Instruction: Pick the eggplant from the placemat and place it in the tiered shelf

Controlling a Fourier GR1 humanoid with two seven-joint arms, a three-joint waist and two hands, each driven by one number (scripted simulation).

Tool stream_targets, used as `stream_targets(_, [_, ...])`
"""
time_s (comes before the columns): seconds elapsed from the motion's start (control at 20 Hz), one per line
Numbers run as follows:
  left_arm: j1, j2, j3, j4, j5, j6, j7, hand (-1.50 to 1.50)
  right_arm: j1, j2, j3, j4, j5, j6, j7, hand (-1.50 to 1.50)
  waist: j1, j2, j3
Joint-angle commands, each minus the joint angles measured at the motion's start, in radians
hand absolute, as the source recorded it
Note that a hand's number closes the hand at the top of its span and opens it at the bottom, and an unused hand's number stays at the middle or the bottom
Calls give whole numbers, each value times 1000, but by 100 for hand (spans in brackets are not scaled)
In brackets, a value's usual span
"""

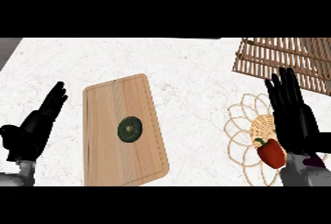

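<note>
A white counter [187,65] with faint grey veins fills most of the view. Left of its middle lies a pale wooden cutting board [107,148], long side running away from the viewer and slightly askew, with a thin groove following its rim and rounded corners. Near the board's centre sits a small dark green round thing [130,129] with a paler ringed pattern on top; what it is cannot be told. Well apart, at the right, a red bell pepper [272,153] lies on its side, its green stem pointing up and left.
</note>
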Motion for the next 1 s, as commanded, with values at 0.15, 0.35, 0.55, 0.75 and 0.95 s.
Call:
stream_targets(0.15, [57, -14, 68, 102, 39, -7, -26, 0, -10, -205, 116, 43, 159, 218, -25, 150, -4, -27, 16])
stream_targets(0.35, [91, -39, 68, 125, 57, 14, 10, 0, 33, -389, 6, 145, 507, -55, -10, 150, -47, -28, 5])
stream_targets(0.55, [83, -29, 106, 193, 83, -42, -19, 0, 193, -278, 149, 86, 651, -150, -142, -150, -35, -31, 17])
stream_targets(0.75, [123, -21, 138, 82, 94, -56, 41, 0, 306, -264, 188, 1, 698, -135, -132, -150, -25, -32, 18])
stream_targets(0.95, [141, -5, 149, 168, 98, -107, -38, 0, 306, -356, 207, -122, 933, -200, 128, -150, -32, -35, 14])
